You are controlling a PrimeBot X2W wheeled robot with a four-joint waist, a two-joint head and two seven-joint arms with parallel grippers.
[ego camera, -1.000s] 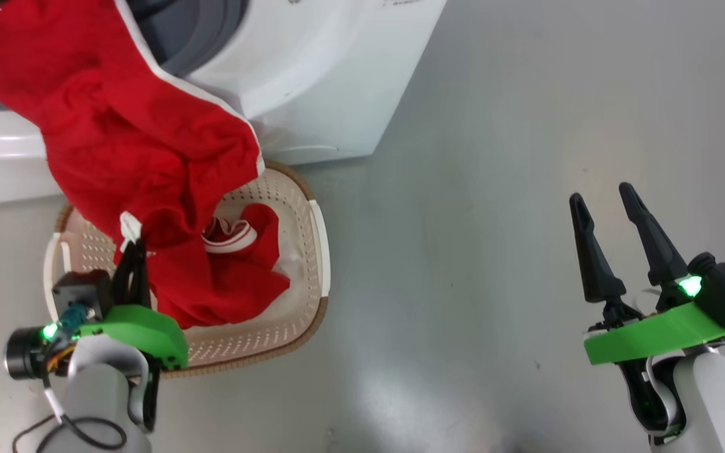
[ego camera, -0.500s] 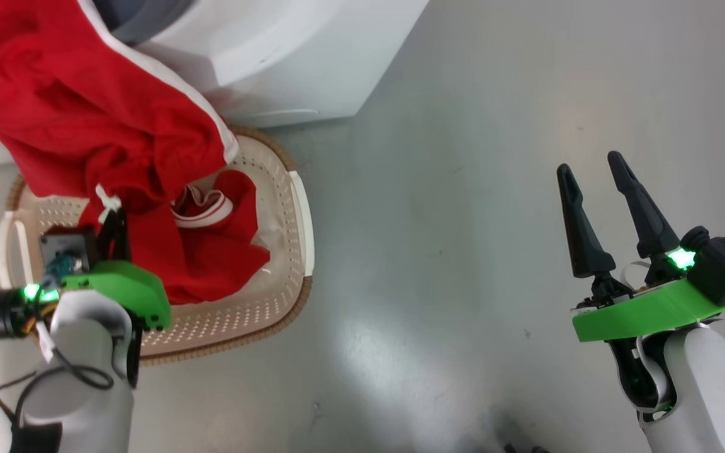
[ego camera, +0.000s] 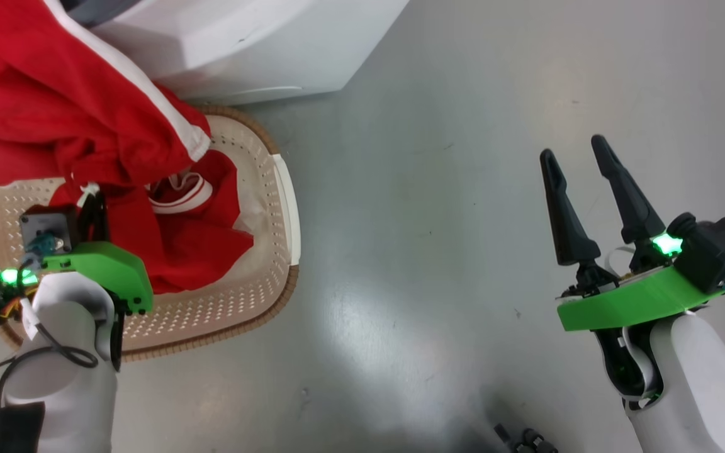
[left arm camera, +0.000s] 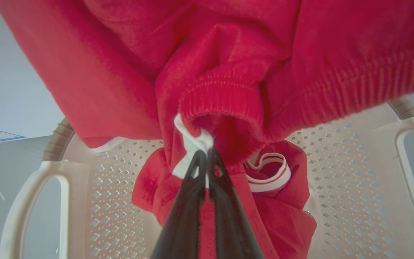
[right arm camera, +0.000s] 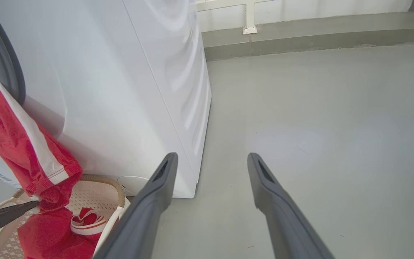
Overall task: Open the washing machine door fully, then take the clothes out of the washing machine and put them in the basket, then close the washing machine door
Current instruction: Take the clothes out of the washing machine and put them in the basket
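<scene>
A large red garment [ego camera: 54,107] with a white side stripe hangs from the mouth of the washing machine [ego camera: 243,44] down over the basket [ego camera: 211,314]. Its lower end, a ribbed red cuff with a white scrap of trim, is pinched between the left fingers [left arm camera: 189,201], which are pressed tight together on the cloth just above the basket's inside. Below that cuff a second red piece [ego camera: 199,245] lies crumpled in the basket, a white band with red stripes [ego camera: 177,192] curled on top of it. The cream basket, with its brown woven-look rim, sits on the grey floor [ego camera: 432,189] right against the base of the white machine. Well off to the right, over bare floor, the right fingers [ego camera: 565,214] stand spread wide with nothing between them, pointing past the machine's front corner.
</scene>
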